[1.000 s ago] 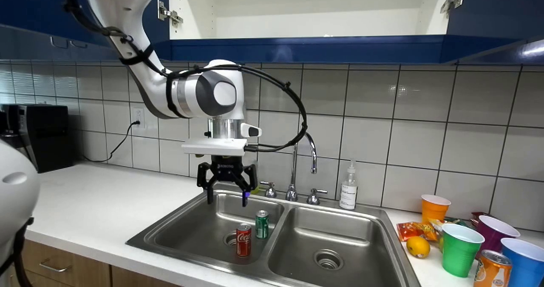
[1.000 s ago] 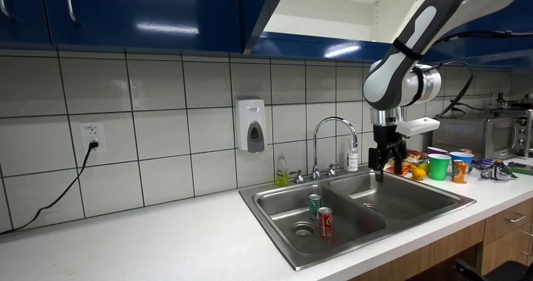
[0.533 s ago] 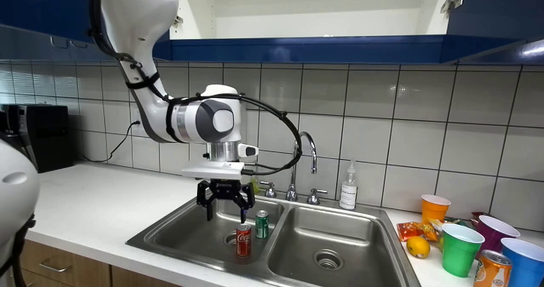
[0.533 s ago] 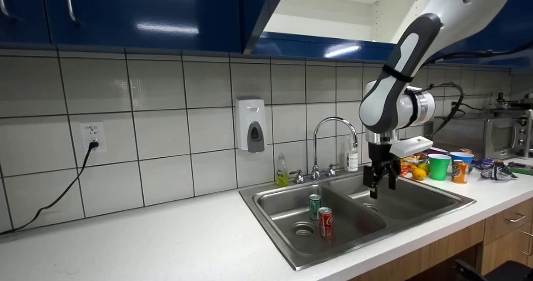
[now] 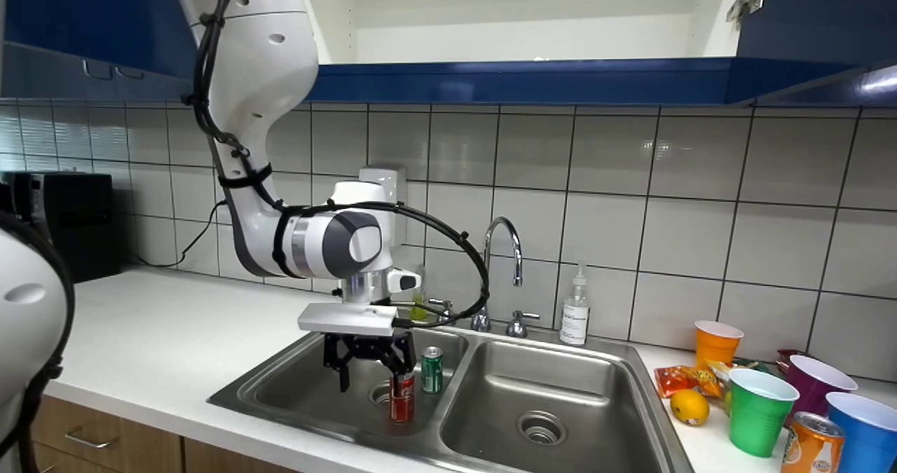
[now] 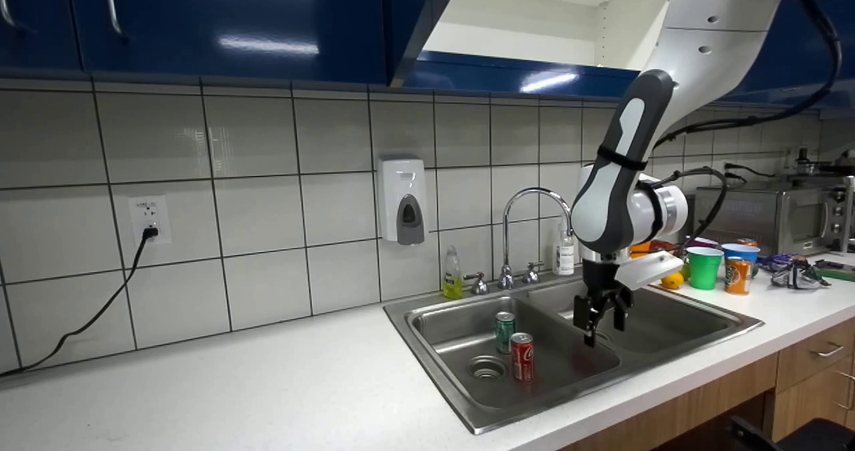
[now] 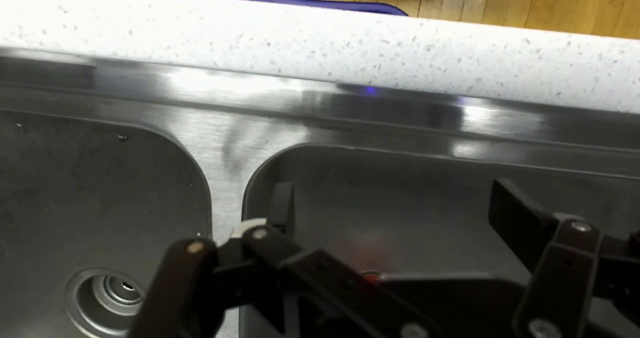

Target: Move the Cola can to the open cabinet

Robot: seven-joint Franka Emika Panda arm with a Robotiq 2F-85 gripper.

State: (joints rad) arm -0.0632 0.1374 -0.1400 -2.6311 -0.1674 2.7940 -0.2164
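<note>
Spread wide, the hand [image 5: 371,383] hangs over the steel sink [image 5: 560,396] in a speckled white counter [image 7: 300,40] against a tiled wall [image 5: 606,228].

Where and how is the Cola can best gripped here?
Probably around the upper part of its round side, coming straight down: the Cola can stands upright in the sink, and the open gripper points down. Closing along the sink's length should clear the green can standing close by, toward the faucet.

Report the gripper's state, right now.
Gripper: open, jaws well apart, holding nothing; the Cola can stands ungrasped.
</note>
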